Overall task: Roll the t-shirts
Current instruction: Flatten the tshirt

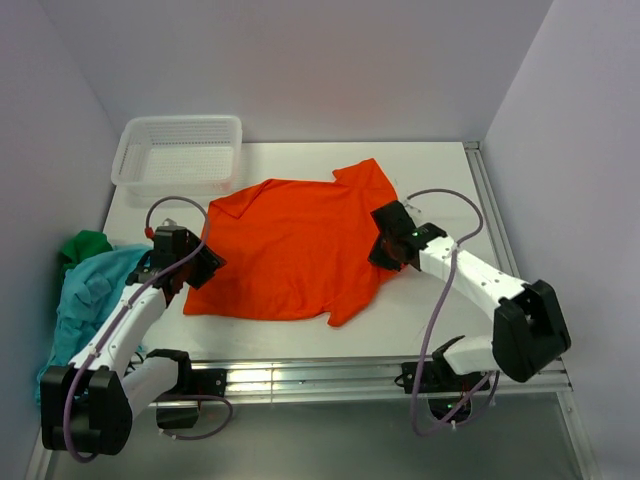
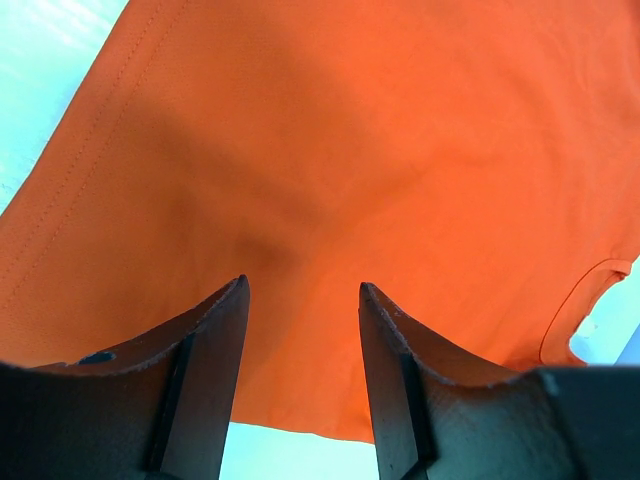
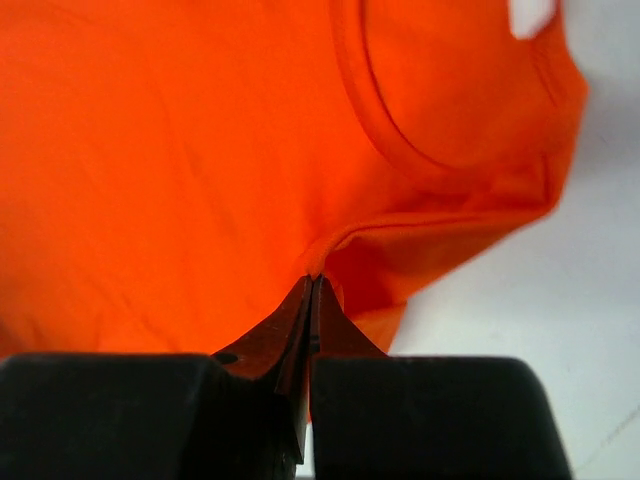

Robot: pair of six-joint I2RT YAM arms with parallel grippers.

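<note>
Right gripper [image 3: 312, 283], its fingers pressed together, pinches a raised ridge of cloth on the right side of the orange-red t-shirt [image 1: 290, 250], which lies spread out at mid-table [image 1: 440, 170]. The left gripper [image 2: 300, 300] hovers with fingers spread over the shirt's opposite side. Judged stage: taking hold, with no roll begun; the next move calls for the left fingers to open wider.

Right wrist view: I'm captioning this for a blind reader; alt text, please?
The right gripper, jaws shut, pinches a fold of the orange t-shirt, which fills most of the frame. White table shows at right.
</note>
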